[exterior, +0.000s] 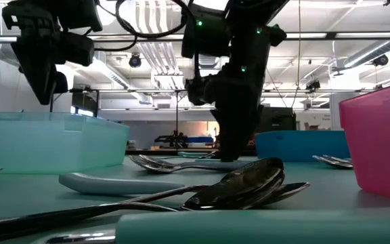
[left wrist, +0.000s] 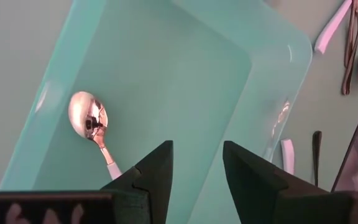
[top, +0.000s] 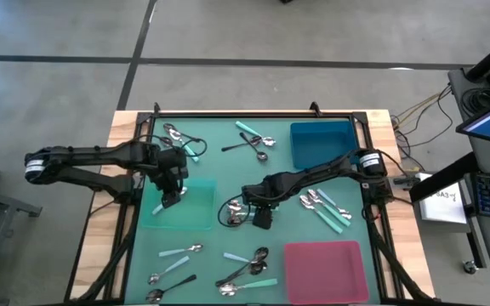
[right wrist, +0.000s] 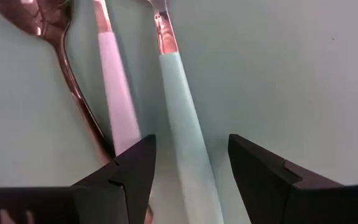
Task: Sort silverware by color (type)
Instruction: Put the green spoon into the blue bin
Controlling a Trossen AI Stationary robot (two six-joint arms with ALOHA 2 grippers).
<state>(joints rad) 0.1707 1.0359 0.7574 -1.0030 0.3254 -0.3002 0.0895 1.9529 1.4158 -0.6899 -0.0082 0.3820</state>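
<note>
I noted my left gripper (left wrist: 194, 163) spread empty over the pale teal plastic tray (left wrist: 166, 56) holding one spoon (left wrist: 92, 124), my right gripper (right wrist: 188, 163) open astride a teal-handled spoon (right wrist: 182, 106), and most silverware (top: 245, 268) apparently unsorted on the table.

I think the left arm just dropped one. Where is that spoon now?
In the left wrist view, the spoon lies inside the pale teal tray, below the left gripper, whose fingers are open and empty; the high view shows that tray left of centre.
</note>
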